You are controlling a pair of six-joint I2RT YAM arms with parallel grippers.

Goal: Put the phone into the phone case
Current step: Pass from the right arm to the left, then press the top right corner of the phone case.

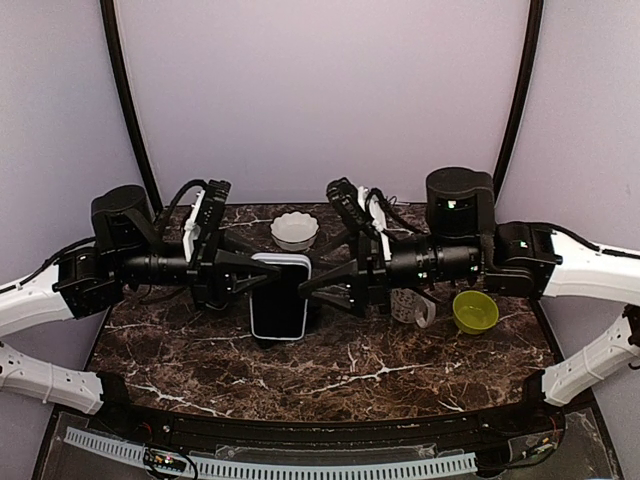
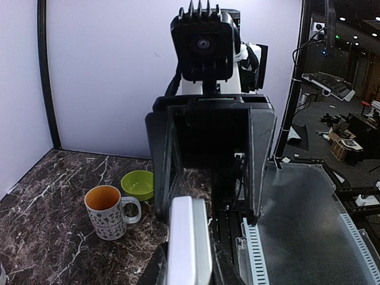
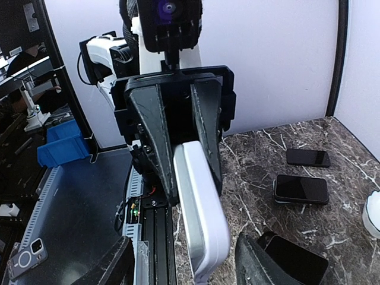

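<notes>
White plastic phone case (image 1: 279, 337), black phone (image 1: 279, 305) inside, above centre of dark marble worktop (image 1: 400, 370), clamped in your left hand (image 1: 250, 283). Right hand (image 1: 312, 288) released, astride right edge. Press rim evenly, no twisting.

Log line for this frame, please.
left tool: shut on phone case | right tool: open, straddling its other end | case: held off table

Dark marble table (image 1: 400, 370), white-edged phone (image 1: 279, 300) held at centre from the left by left gripper (image 1: 243, 283), right gripper (image 1: 318, 290) seen just beside its right edge, jaws parted, white bowl (image 1: 294, 230) set behind, mug (image 1: 412, 306) and green bowl (image 1: 475, 311) placed at right.
</notes>
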